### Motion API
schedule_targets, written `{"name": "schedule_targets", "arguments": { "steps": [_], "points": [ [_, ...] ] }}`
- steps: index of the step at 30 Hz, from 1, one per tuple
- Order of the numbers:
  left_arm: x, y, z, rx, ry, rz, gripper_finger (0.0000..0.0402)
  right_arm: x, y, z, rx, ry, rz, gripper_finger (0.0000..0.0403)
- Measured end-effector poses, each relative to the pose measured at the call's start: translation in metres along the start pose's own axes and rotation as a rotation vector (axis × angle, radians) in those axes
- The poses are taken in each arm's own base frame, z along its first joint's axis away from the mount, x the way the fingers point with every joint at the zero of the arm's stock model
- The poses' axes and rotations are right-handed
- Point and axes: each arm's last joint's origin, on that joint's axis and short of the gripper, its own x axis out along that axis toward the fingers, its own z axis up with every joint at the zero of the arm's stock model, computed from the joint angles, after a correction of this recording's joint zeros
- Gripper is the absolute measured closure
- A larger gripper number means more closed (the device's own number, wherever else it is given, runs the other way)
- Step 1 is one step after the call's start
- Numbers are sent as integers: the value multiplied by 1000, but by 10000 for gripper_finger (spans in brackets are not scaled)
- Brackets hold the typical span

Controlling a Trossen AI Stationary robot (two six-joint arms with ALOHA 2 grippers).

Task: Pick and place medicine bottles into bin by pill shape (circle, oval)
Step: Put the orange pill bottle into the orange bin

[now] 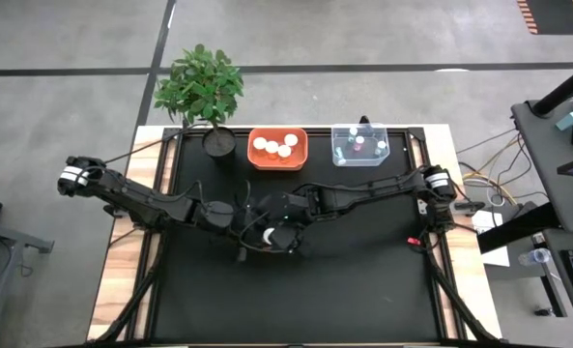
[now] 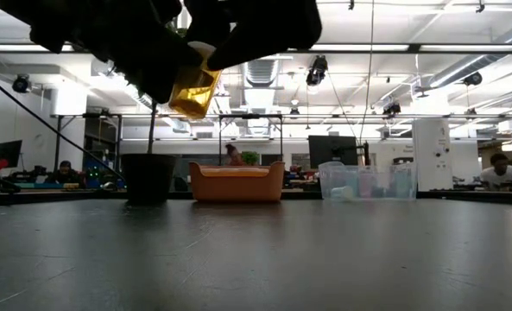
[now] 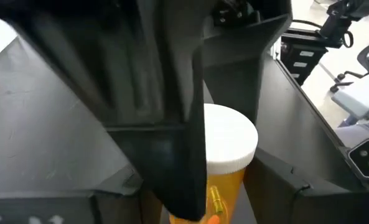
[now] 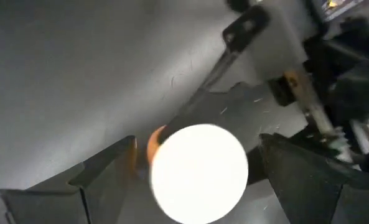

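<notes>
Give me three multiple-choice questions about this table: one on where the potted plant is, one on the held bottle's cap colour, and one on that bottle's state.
1. Where does the potted plant stand?
A. At the table's back, left of the orange bin
B. Inside the clear bin
C. At the table's front edge

2. What colour is the amber bottle's cap?
A. Pink
B. White
C. Black

3. What state is the amber bottle in?
A. Lying on the table
B. Standing in the orange bin
C. Held tilted, off the table

Answers:
1. A: the high view shows the potted plant beside the orange bin.
2. B: the cap is white.
3. C: the amber bottle hangs tilted above the table.
</notes>
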Motion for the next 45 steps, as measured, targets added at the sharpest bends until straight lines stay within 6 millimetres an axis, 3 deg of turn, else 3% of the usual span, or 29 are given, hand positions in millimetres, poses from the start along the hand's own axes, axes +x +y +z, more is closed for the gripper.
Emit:
{"name": "schedule_targets", "arguments": {
  "steps": [16,27,34,39,45],
  "points": [
    [0,0,2,28,-17,1,236,0,1,-1,4,12,14,81],
    [0,0,1,76,-16,0,236,0,2,-2,12,22,19,200],
    [0,0,2,100,-18,12,234,0,2,-2,14,25,17,209],
    [0,0,2,99,-20,20,207,0,2,-2,24,24,20,202],
    [0,1,2,102,-31,48,145,1,3,-4,45,36,35,205]
  ]
}}
